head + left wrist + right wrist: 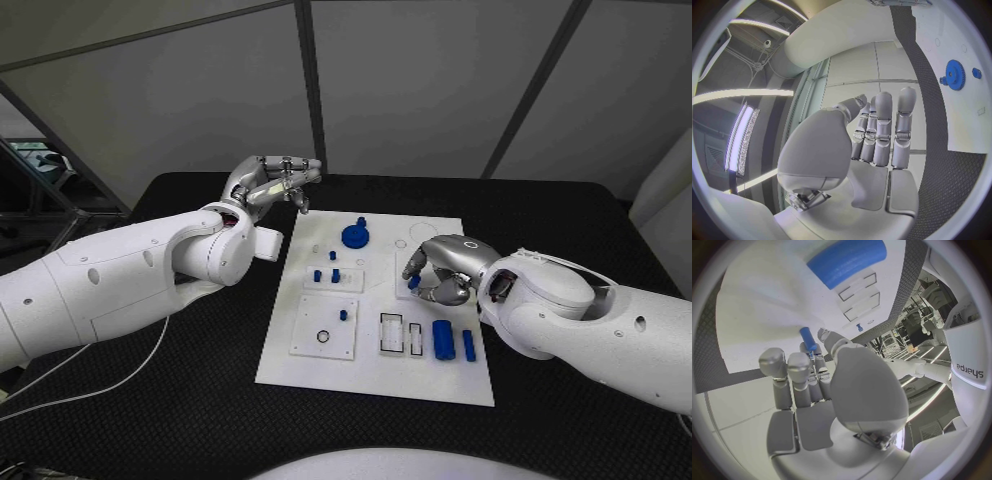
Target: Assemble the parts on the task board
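the right silver hand (444, 268) pinches a small blue peg (807, 335) at its fingertips — long axis toward the white task board (378, 380) beneath — while the left silver hand (270, 179), at ten o'clock, hangs open.

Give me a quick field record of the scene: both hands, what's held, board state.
left hand: raised beyond the board's far-left corner, fingers extended, holding nothing
right hand: over the board's right side, pinching a small blue peg
task board: white plate, centre of the black table
blue gear: on the board's far end
loose cylinders: lying near the board's right edge
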